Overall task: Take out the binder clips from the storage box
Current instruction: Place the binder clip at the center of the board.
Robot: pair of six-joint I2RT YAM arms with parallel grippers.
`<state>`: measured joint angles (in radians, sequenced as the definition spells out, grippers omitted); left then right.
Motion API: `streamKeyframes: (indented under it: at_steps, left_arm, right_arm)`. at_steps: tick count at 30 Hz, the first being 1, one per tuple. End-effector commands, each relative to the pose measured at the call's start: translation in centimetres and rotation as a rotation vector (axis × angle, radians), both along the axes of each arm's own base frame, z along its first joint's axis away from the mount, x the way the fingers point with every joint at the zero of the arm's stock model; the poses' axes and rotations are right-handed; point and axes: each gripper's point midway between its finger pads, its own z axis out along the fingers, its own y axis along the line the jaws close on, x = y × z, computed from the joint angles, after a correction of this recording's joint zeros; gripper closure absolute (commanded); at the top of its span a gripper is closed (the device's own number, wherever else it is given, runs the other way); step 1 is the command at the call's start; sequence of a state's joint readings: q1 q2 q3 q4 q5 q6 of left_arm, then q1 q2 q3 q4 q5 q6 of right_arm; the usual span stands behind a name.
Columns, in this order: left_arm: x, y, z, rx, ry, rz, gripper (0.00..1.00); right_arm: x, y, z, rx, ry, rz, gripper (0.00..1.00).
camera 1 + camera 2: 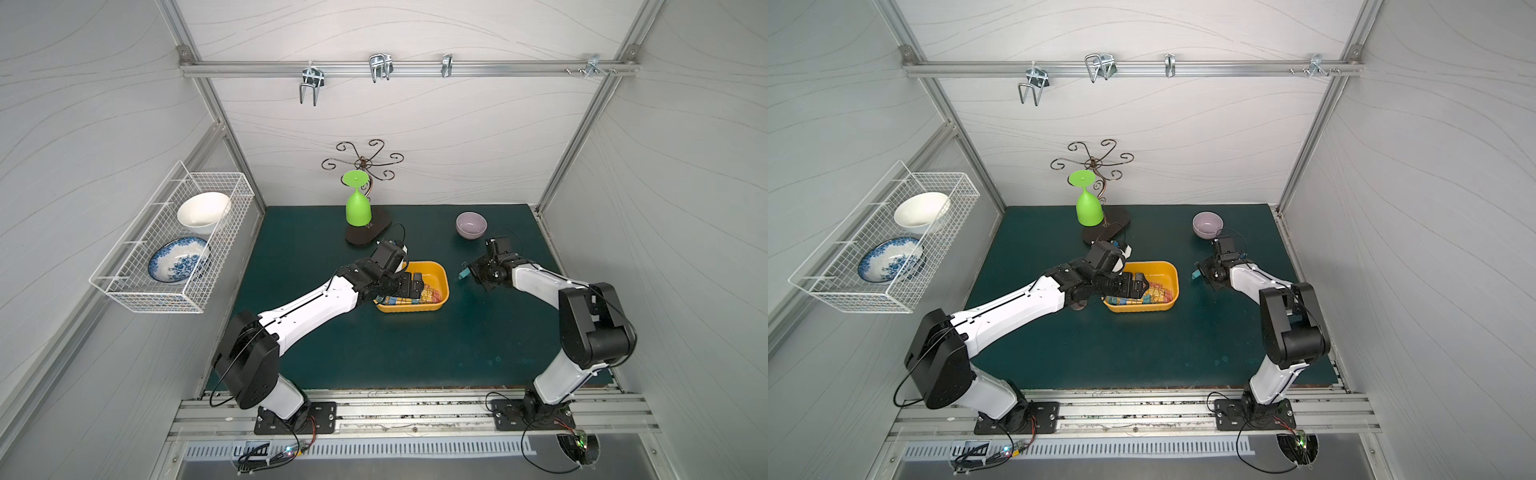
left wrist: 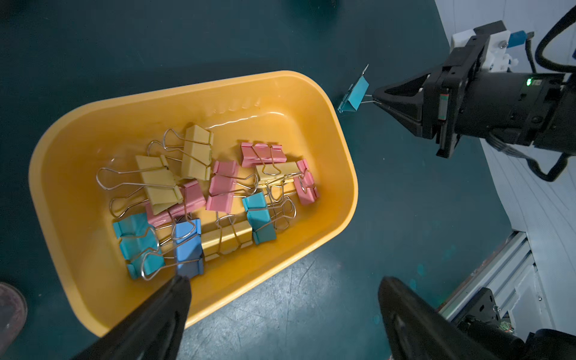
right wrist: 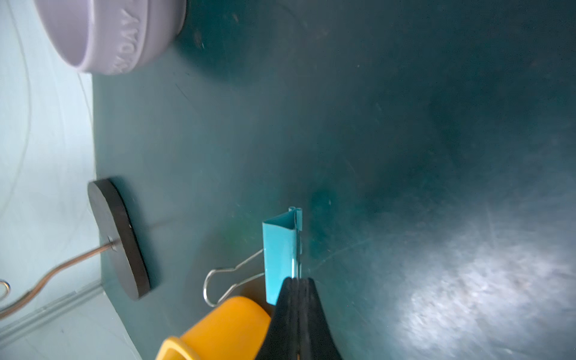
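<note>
I have the left gripper spread wide over the yellow box, which sits near the middle of the dark green mat. In the left wrist view one finger hangs above the blue clip at the edge of the pile. The other finger is out past the box's rim, over the mat. Neither finger touches anything. The other clips lie tangled on the box floor in yellow, pink and teal, their wire handles crossing.

My right gripper is pressed together on one wire handle of a teal clip, and the clip's other handle sticks out sideways. In both top views that clip is outside the box, just beside its right end, between the box and the gripper holding it. A lilac bowl stands farther back on the mat, apart from the right gripper.
</note>
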<state>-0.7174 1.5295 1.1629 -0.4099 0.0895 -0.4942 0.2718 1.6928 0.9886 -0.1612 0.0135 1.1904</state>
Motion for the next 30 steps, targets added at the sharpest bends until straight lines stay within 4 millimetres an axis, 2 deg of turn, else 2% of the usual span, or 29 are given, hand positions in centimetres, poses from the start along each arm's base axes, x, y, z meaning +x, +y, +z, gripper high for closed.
streamKeyframes:
  at_steps: [1, 3, 12, 16, 22, 25, 30]
  left_arm:
    - [0.6, -0.1, 1.3, -0.027, -0.037, 0.023, 0.01]
    - [0.4, 0.3, 1.2, -0.014, -0.037, 0.023, 0.02]
    - [0.1, 1.0, 1.2, -0.006, -0.059, 0.034, 0.02]
    - [0.1, 1.0, 1.4, -0.008, -0.058, 0.032, 0.02]
    - [-0.2, 1.3, 1.4, -0.007, -0.057, 0.034, 0.02]
    - [-0.4, 1.5, 1.4, -0.008, -0.061, 0.038, 0.02]
    - [-0.6, 1.6, 1.3, -0.005, -0.057, 0.029, 0.02]
  right_arm:
    - [1.6, 0.2, -0.2, -0.016, -0.028, -0.07, 1.0]
    - [1.5, 0.5, -0.5, -0.034, -0.003, -0.028, 1.0]
    - [-0.5, -0.9, -2.3, -0.102, 0.036, -0.057, 0.99]
    - [-1.4, 0.2, -2.8, -0.109, 0.061, -0.023, 0.89]
    - [-2.9, 2.0, -2.5, -0.138, 0.056, 0.033, 0.82]
    - [-3.2, 2.8, -2.2, -0.136, 0.053, 0.082, 0.72]
    - [-4.6, 2.5, -1.3, -0.157, 0.06, 0.127, 0.62]
